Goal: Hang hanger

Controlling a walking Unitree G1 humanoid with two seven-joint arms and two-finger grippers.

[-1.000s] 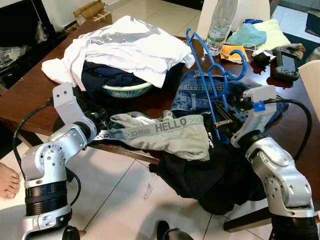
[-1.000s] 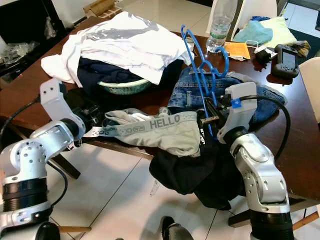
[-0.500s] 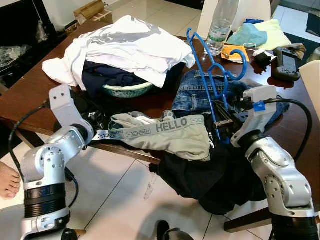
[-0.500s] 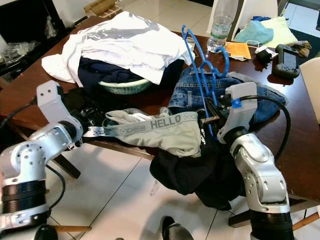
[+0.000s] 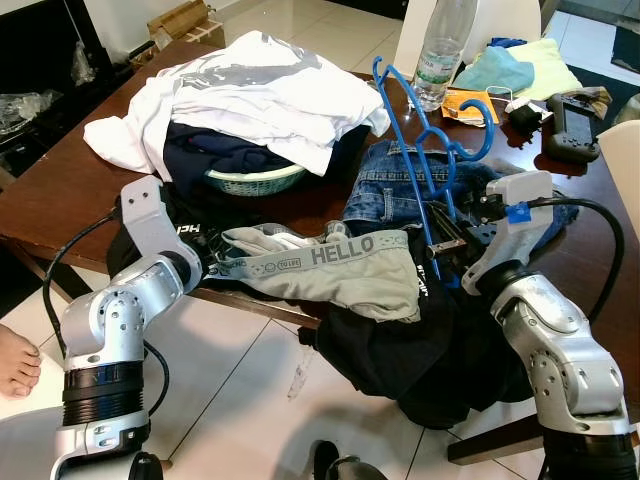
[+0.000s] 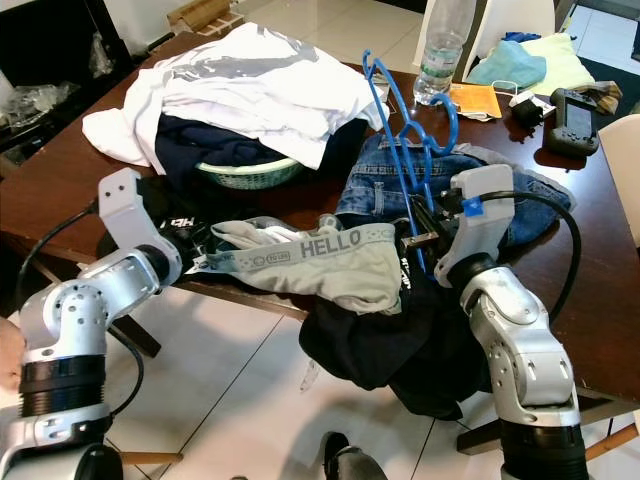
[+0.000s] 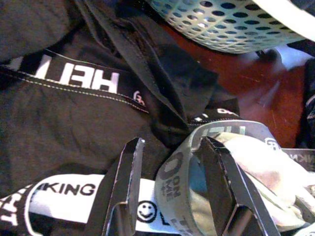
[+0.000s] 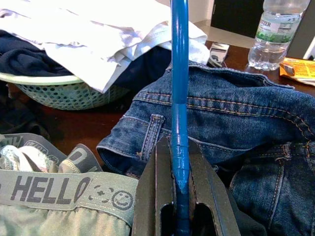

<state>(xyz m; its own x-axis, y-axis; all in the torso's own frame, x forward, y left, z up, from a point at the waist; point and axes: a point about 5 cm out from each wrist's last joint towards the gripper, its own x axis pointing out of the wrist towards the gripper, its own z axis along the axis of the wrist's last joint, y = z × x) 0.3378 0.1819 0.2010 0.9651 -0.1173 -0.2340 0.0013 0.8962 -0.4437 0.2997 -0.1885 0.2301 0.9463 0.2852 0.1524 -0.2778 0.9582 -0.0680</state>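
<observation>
Firmly between right pincer [image 8: 178, 206]: hanger [image 5: 425, 135].

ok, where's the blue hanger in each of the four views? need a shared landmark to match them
Left eye: blue hanger right of centre, standing over the jeans, shut in the right gripper.
Right eye: same.
Left wrist: not in it.
Right wrist: vertical bar at centre.
Landmark: grey HELLO waistband.

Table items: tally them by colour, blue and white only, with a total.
Blue: at least 3, the blue hanger clamped in the right gripper, the denim jeans and the light blue cloth.
White: 1, the heap of white shirts on the basket.
Total: at least 4.
</observation>
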